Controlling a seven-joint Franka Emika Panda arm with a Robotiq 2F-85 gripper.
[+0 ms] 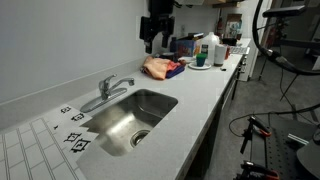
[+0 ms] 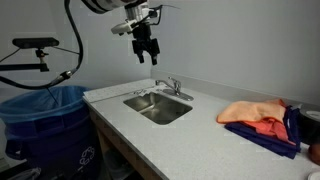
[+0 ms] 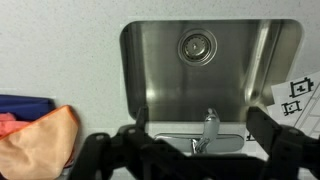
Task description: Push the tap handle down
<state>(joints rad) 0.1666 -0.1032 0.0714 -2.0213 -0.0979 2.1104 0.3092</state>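
The silver tap [image 1: 112, 88] stands on the back rim of the steel sink [image 1: 160, 108], also seen in another exterior view [image 2: 170, 87]. The tap handle [image 1: 104, 81] is a short chrome lever on top of the tap base, and the curved spout reaches over the basin. My gripper [image 1: 153, 38] hangs high above the counter, well clear of the tap, with its fingers open and empty [image 2: 147, 46]. In the wrist view the open fingers [image 3: 197, 115] frame the tap [image 3: 209, 128] far below. The handle is hard to tell from the spout there.
An orange cloth on a blue cloth [image 1: 160, 68] lies on the counter beside the sink [image 2: 255, 112] [image 3: 40, 138]. Bottles and cups [image 1: 213, 50] stand further along. A blue bin [image 2: 45, 115] stands at the counter's end. Paper markers [image 1: 75, 138] lie by the sink.
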